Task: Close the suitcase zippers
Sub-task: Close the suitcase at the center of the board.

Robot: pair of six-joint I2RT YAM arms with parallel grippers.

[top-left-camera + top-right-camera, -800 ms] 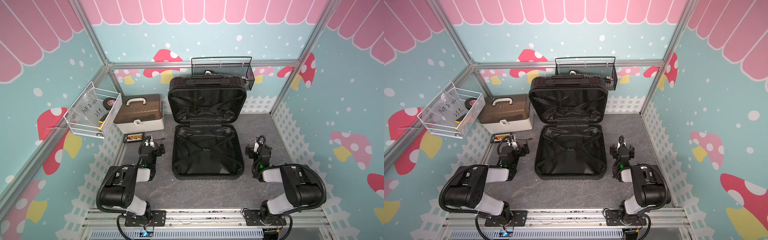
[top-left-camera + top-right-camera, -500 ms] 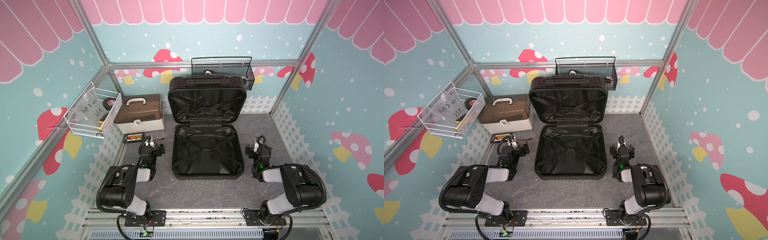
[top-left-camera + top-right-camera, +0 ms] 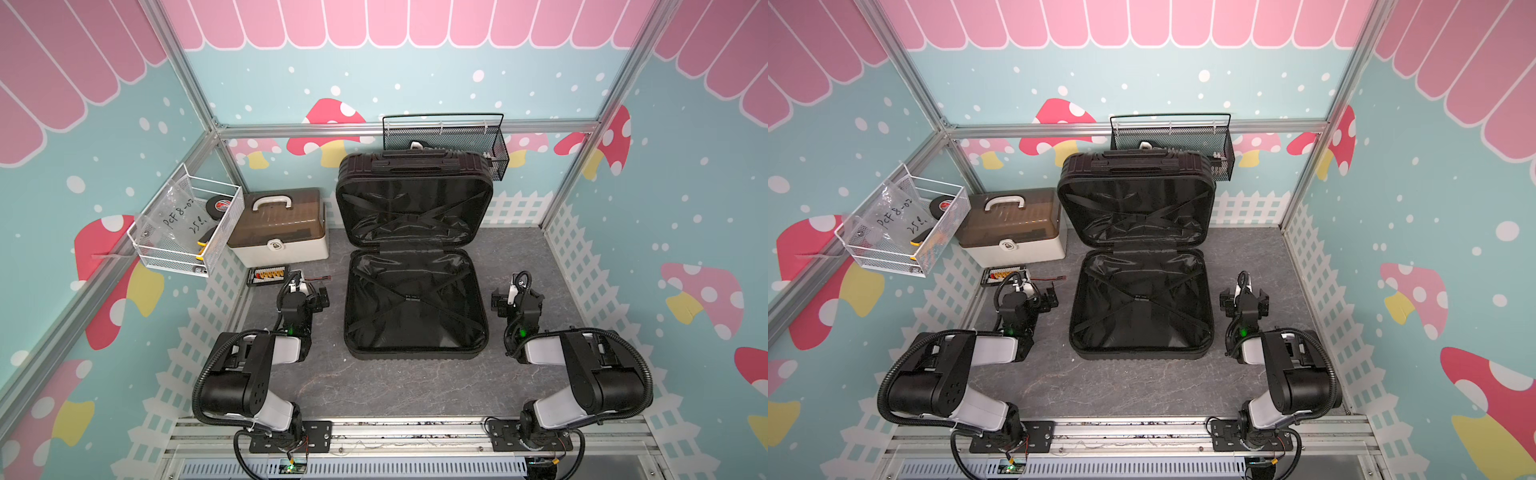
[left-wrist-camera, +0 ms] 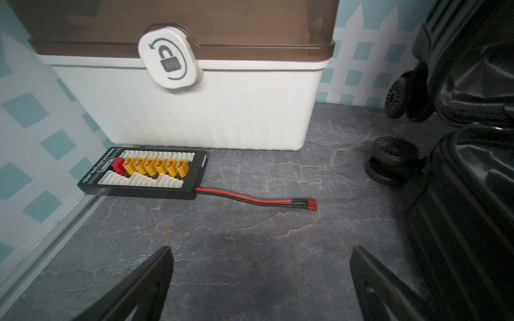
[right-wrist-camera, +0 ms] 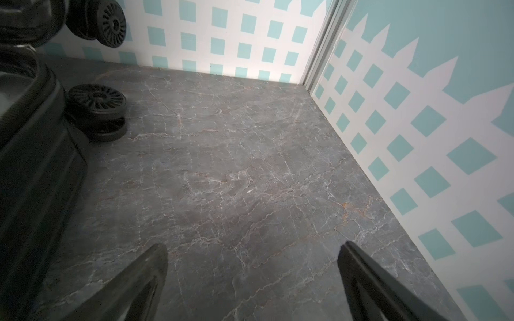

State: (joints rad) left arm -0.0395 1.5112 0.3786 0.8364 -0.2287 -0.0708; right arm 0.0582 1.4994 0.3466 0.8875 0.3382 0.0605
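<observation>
I am looking down on a grey marble-pattern tabletop (image 3: 395, 386) in a booth with pink, teal and mushroom-print walls. The arm bases are at 6 o'clock and the back wall is at 12.

Nearest me, both arms are folded low, one at 7 o'clock and one at 5. The left gripper (image 4: 260, 250) sits low over bare tabletop at 9 o'clock of the suitcase, its jaws spread wide with nothing between them. The right gripper (image 5: 253, 246) mirrors it at 3 o'clock, also spread wide and empty. Neither touches the case.

The suitcase (image 3: 415, 324) is small, black and ribbed, and lies wide open at the centre. Its lower shell rests flat, with black lining and crossed straps facing up. The other shell stands upright at its 12 o'clock edge, with a handle on top. The zippers (image 3: 347, 307) follow the open shell rims, but the pulls are too small for me to pick out. Black caster wheels sit where the shells join, two (image 4: 395, 161) on the left side and two (image 5: 97, 105) on the right.

Farther off at 10 o'clock, a black connector board (image 4: 144, 172) with orange plugs trails a red-and-black lead (image 4: 256, 198). It lies just in front of a beige toolbox (image 3: 276, 226) with a brown translucent lid. A white wire basket (image 3: 187, 232) hangs on the wall at 9 o'clock. A black mesh basket (image 3: 444, 141) hangs behind the upright shell at 12 o'clock.
</observation>
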